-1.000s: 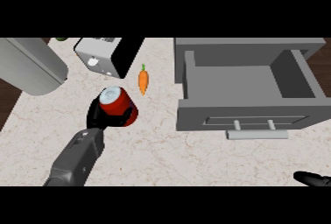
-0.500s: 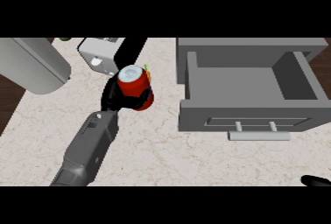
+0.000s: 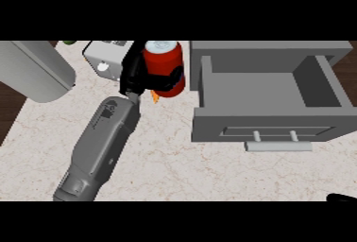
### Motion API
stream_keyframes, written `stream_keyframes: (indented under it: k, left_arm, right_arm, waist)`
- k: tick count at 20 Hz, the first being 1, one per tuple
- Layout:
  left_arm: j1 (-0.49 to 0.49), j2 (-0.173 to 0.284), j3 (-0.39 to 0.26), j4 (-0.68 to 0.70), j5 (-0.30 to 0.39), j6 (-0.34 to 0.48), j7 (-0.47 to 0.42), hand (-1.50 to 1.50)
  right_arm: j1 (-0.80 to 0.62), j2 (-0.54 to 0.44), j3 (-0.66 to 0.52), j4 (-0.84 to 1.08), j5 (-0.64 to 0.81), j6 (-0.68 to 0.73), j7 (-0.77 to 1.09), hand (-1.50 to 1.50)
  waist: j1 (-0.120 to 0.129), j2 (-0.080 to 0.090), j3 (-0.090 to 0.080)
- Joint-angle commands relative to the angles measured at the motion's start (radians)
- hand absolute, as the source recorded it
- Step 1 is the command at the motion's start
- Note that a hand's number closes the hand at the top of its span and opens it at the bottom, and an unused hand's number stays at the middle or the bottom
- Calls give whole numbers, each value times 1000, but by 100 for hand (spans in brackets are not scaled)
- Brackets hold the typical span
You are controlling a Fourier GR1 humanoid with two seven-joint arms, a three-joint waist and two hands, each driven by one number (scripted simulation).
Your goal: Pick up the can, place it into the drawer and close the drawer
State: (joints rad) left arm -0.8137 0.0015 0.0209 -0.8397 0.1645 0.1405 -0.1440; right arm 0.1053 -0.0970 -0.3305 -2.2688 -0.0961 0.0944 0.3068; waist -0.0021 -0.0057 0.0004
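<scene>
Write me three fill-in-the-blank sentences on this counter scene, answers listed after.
1. The left hand is curled round a red ____.
2. The grey drawer stands ____.
3. The orange carrot shows just ____ the can in the picture.

Missing words: can; open; below

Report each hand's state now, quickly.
Left hand: shut on the can.
Right hand: only a sliver shows at the lower right edge; cannot be told.

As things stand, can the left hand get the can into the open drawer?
Probably yes. The left hand is curled round the can, held beside the drawer's left wall. The drawer is pulled open, with nothing visible inside; only that wall stands between them.
</scene>
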Motion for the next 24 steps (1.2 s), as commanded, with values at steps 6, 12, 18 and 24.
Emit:
stream_keyframes:
  k: [6,12,18,24]
  left_arm:
    - [-220,-1,-133,-112,22,205,262,150]
    - [-433,-2,-186,-5,63,293,352,150]
    - [-514,-2,-192,100,135,292,337,150]
    - [-675,-2,-170,286,130,281,345,150]
  right_arm:
    - [1,-4,3,-40,2,-6,42,-150]
    - [-69,-12,13,45,12,-12,18,-150]
    - [-75,-9,27,-22,37,-40,74,-150]
    - [-75,-4,13,72,28,-11,-30,-150]
  waist:
    - [-15,4,0]
    - [-28,10,1]
    - [-33,10,0]
    - [-39,16,1]
